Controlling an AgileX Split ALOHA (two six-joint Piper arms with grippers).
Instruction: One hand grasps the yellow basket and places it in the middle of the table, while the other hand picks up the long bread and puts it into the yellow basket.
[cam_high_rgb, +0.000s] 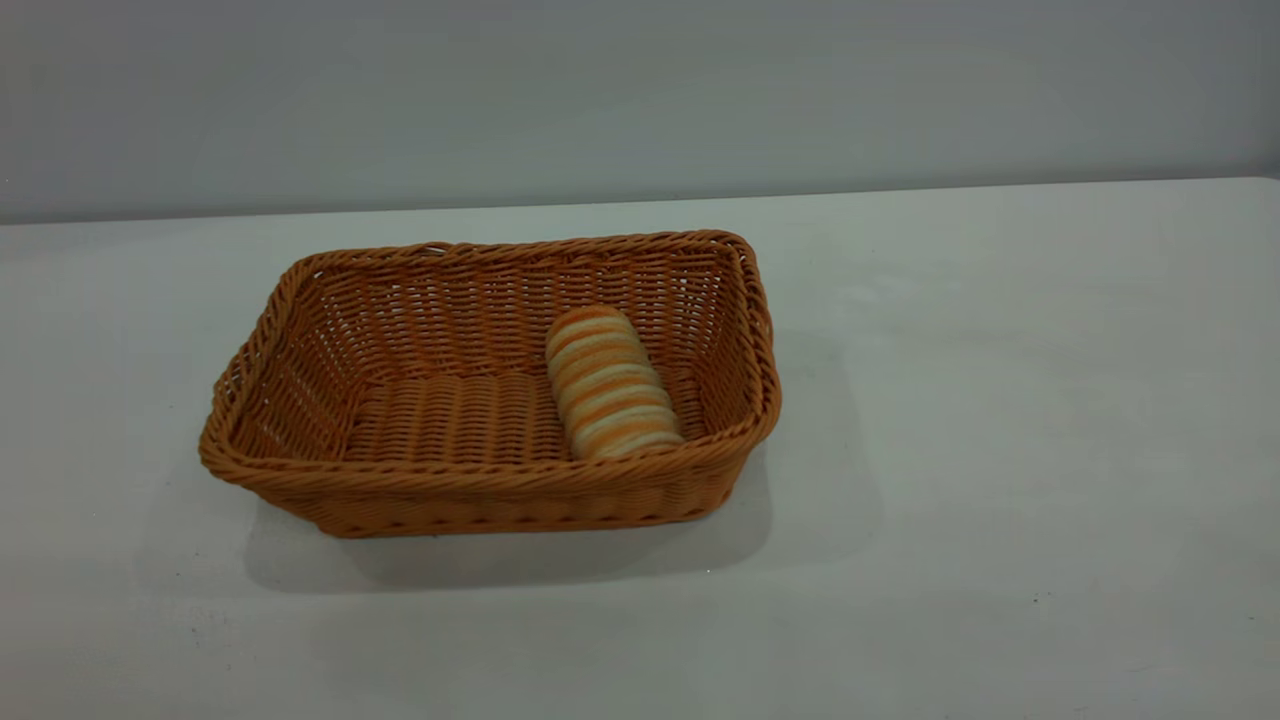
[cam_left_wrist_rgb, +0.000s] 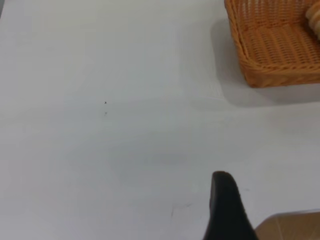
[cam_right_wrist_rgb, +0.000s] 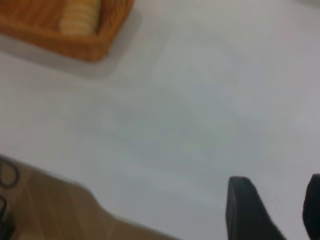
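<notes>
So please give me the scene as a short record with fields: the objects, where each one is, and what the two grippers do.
basket: yellow basket, standing on the table, a little left of the middle
bread: long bread, lying inside the basket, toward its right end
left gripper: over bare table, away from the basket, holding nothing
right gripper: open, over bare table, away from the basket
task state: bread already in basket

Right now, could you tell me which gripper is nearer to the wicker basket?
Left, probably: the wicker basket sits left of centre. The left gripper hangs off its left end, the right gripper farther off its right end; neither touches it.
</notes>
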